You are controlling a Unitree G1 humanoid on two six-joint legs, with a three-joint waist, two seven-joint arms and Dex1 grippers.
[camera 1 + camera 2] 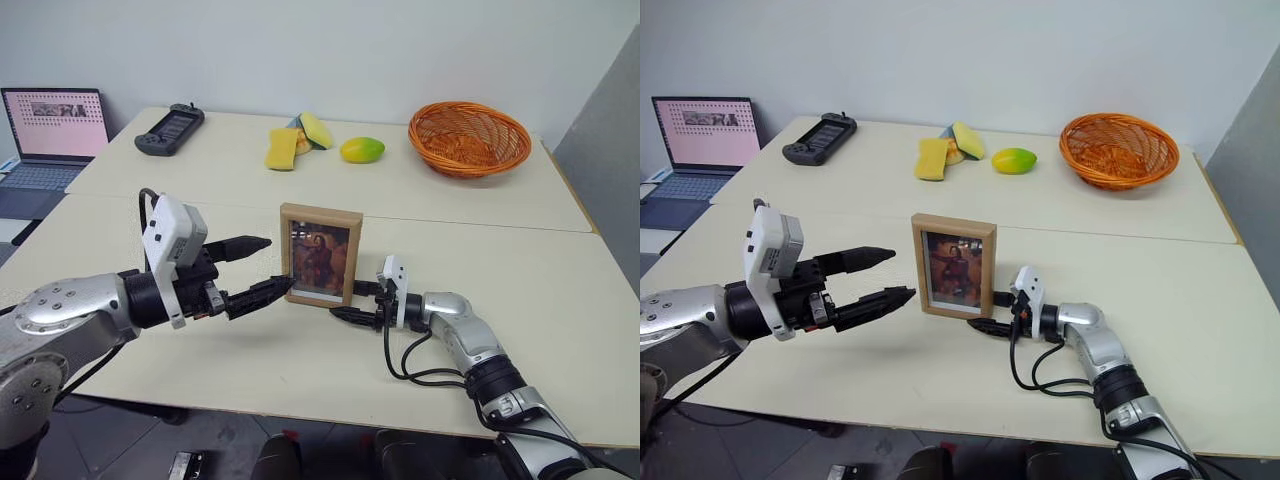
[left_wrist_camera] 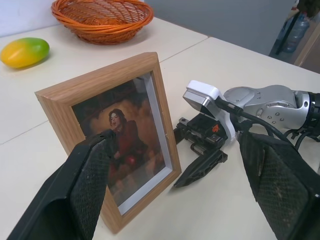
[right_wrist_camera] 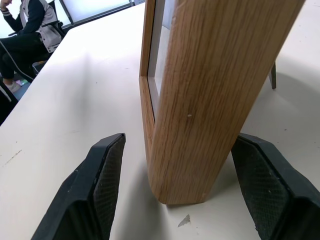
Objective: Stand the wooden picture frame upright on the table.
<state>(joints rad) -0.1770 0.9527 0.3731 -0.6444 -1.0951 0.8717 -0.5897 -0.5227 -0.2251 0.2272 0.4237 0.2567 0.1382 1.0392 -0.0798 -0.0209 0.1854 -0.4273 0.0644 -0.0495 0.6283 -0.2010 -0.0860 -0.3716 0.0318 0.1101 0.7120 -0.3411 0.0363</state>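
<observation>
The wooden picture frame (image 1: 321, 255) stands upright on the pale table (image 1: 300, 380), its dark portrait facing me. My left gripper (image 1: 279, 263) hovers open just off the frame's left edge, its fingertips pointing at that edge and not touching it. My right gripper (image 1: 345, 300) lies low on the table at the frame's lower right corner, open. In the right wrist view the frame's side edge (image 3: 210, 90) stands between the two black pads (image 3: 102, 185), with a clear gap on the picture side. The left wrist view shows the frame's front (image 2: 120, 150) and the right gripper (image 2: 200, 160) beside it.
At the back of the table are an orange wicker basket (image 1: 469, 137), a mango (image 1: 362, 150), yellow sponges (image 1: 283, 148) and a black handheld controller (image 1: 170, 129). An open laptop (image 1: 55, 125) sits far left. A seated person (image 3: 25, 30) is beyond the table.
</observation>
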